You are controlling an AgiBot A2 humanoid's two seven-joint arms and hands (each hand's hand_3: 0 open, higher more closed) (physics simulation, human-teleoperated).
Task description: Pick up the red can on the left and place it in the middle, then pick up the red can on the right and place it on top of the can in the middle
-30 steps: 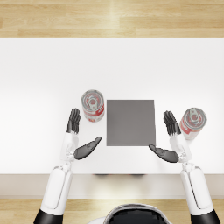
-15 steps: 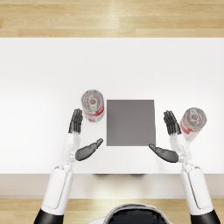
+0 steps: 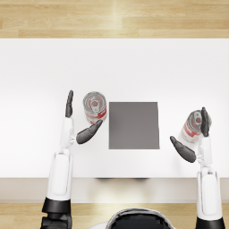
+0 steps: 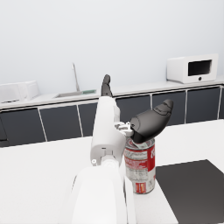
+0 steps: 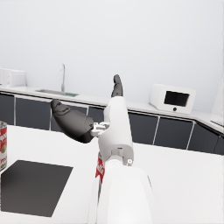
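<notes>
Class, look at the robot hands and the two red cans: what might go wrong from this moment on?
1. The left robot hand is open around the left can, thumb close by; a clumsy closing might tip it over.
2. The right robot hand sits right against the right can and could nudge it.
3. Stacking one can on another on the dark mat may topple if off-center.

Red-white cans [image 3: 95, 107] [image 3: 193, 126]; dark grey mat [image 3: 133, 125]; white table [image 3: 134, 67]; dark hands [image 3: 80, 127] [image 3: 192, 141]
</notes>
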